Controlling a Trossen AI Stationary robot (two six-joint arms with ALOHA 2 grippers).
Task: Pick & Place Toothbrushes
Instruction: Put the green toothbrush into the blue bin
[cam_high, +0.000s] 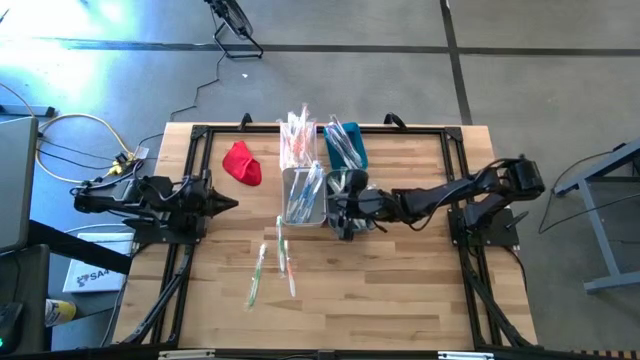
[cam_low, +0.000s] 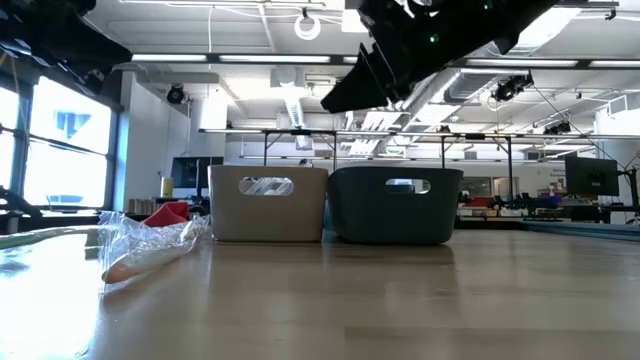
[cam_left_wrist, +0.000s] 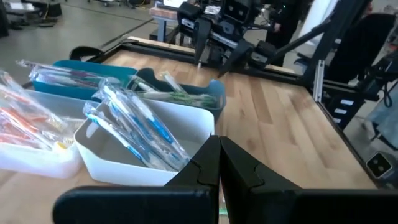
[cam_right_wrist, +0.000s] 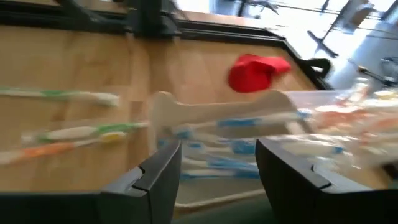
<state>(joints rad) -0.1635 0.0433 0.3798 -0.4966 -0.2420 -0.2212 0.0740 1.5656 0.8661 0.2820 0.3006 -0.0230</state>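
Toothbrushes (cam_high: 283, 255) lie in two places as we see them. A few wrapped ones rest loose on the wooden counter (cam_high: 400, 290), just in front of the bins, with green, white and orange handles visible in the right wrist view. Others are already sorted into the bins: blue-handled ones in the white bin (cam_high: 303, 195), orange ones in the clear bin (cam_high: 297, 140) behind it, and a few with blue and white in the teal bin (cam_high: 346, 147). A dark bin (cam_high: 345, 190) stands beside the white one.

We note the right hand (cam_high: 342, 205) reaching in from the right side and hovering over the dark bin, next to the white bin. Its fingers (cam_right_wrist: 158, 174) are spread apart, and we see nothing between them; beyond the gap lie the blue toothbrushes in the white bin.

We note the left hand (cam_high: 228, 204) parked at the left side of the counter, pointing toward the bins. Its fingers (cam_left_wrist: 208, 165) are pressed together and hold nothing.

A red cloth (cam_high: 242, 163) lies on the counter, left of the clear bin and apart from both hands. In the low view one wrapped toothbrush with an orange handle lies on the counter close to the camera, with the bins standing side by side behind it.
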